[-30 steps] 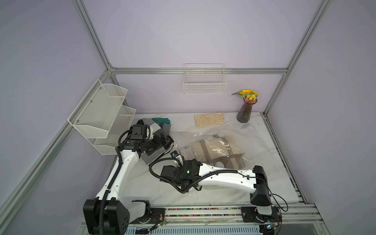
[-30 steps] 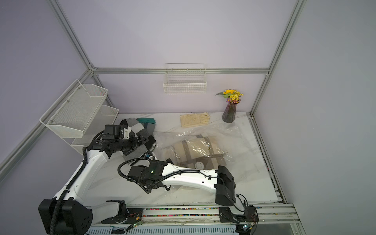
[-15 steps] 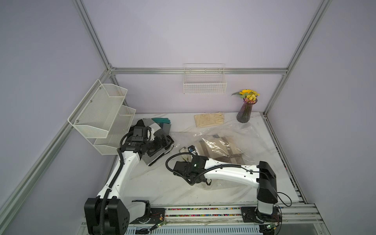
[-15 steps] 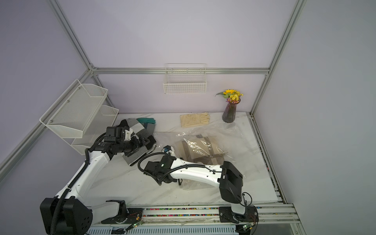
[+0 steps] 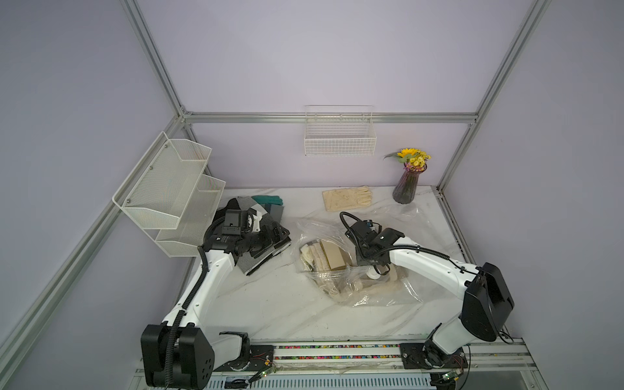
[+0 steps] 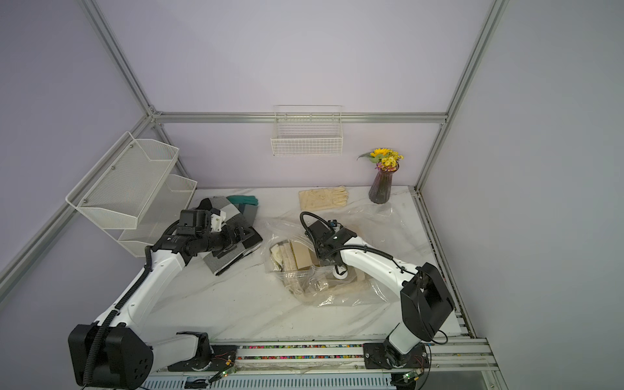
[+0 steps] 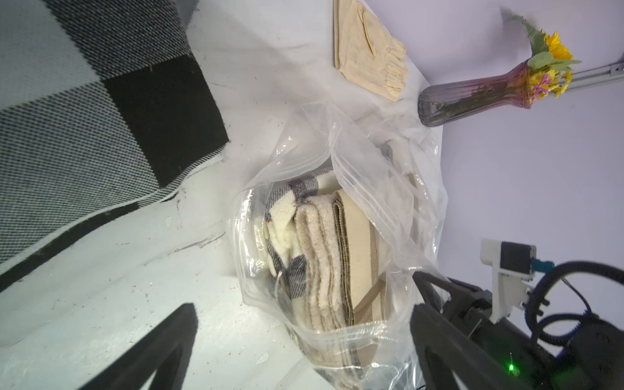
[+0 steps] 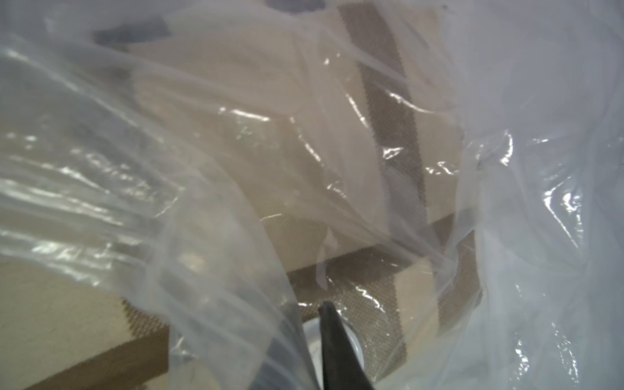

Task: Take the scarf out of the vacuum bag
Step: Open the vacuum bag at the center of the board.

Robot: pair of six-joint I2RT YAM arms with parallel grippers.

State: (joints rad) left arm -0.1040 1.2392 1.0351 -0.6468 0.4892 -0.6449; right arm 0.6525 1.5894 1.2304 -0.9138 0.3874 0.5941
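right hand (image 5: 371, 269) shifted right, its grip veiled by vacuum bag (image 5: 383, 297) film.

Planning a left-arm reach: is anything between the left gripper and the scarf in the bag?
Only the bag's plastic, seemingly over the scarf's near end. Otherwise bare table lies between left gripper and bag.

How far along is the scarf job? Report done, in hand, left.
Done: the bag's mouth is pulled open; the scarf lies folded inside the vacuum bag. In hand: the right gripper, jaws seemingly closed, pinches bag plastic beside the valve cap; the left gripper hovers open above the checked cloth. Left: reach in, grip the scarf, pull it clear.
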